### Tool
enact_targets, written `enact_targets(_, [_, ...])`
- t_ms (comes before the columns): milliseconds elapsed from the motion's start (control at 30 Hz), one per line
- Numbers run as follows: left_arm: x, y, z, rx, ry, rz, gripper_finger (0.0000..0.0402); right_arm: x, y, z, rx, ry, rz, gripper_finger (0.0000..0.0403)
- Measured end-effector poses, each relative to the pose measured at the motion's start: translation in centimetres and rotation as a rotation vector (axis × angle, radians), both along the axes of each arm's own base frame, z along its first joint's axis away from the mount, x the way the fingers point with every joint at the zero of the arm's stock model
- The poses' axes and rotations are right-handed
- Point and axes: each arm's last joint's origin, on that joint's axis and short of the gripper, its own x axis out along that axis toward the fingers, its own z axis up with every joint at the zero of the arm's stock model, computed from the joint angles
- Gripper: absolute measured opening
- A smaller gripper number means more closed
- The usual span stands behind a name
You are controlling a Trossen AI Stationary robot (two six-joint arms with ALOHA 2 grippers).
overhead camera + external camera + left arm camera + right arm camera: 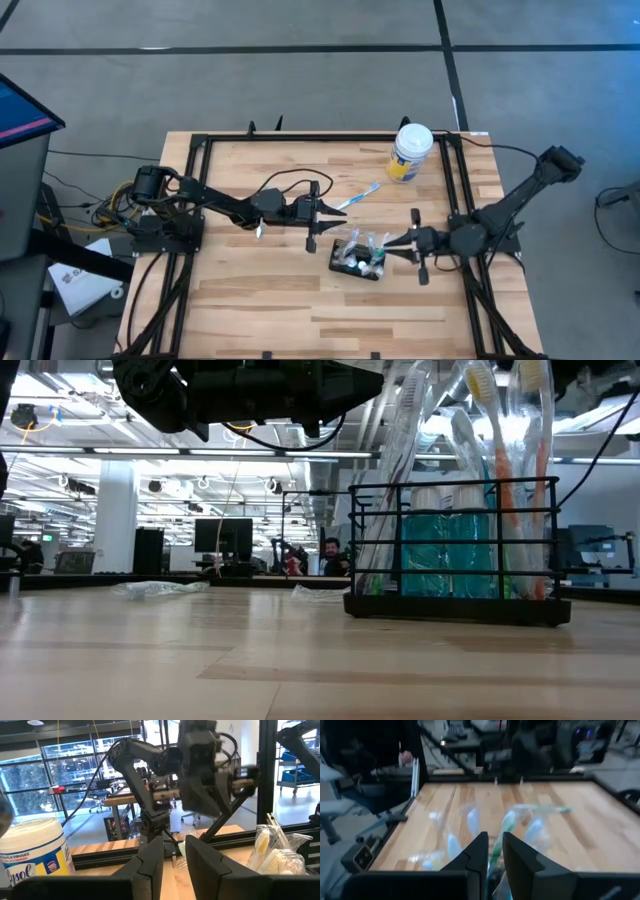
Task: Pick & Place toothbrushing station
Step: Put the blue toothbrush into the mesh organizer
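Centre-right of the high frame: station sits on the table, a black wire holder with wrapped toothbrushes standing up in it. My right gripper is just beside its right end, fingers close together with only a thin gap; I judge nothing is clamped yet, though the wrist view shows brushes right at the tips. My left gripper hangs above and to the station's upper left, fingers a narrow gap apart, empty. One loose brush lies beyond it; tub stands at the upper right. Step in hand, as I read it: working at the brushes' tops. Note: grip the frame rail, not the wrappers, and lift level so nothing tips out.
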Motion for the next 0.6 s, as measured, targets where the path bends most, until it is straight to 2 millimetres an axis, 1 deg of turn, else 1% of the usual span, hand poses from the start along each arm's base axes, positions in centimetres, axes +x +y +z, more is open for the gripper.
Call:
enact_targets(133, [0.0,0.0,0.0,0.000,0.002,0.000,0.0076,-0.9,-0.8,1.4,-0.003,-0.073,-0.005,0.0049])
enact_targets(300, [0.1,0.9,-0.4,0.000,0.045,0.044,0.0076,-1.5,-1.9,2.1,-0.008,-0.110,-0.110,0.0049])
enact_targets(433, [0.1,2.6,-1.3,-0.031,0.133,0.096,0.0076,-1.8,-2.7,2.2,-0.027,-0.105,-0.181,0.0049])
enact_targets(600, [-0.2,5.2,-2.7,-0.111,0.276,0.169,0.0076,-1.5,-3.4,1.9,-0.026,-0.083,-0.235,0.0049])
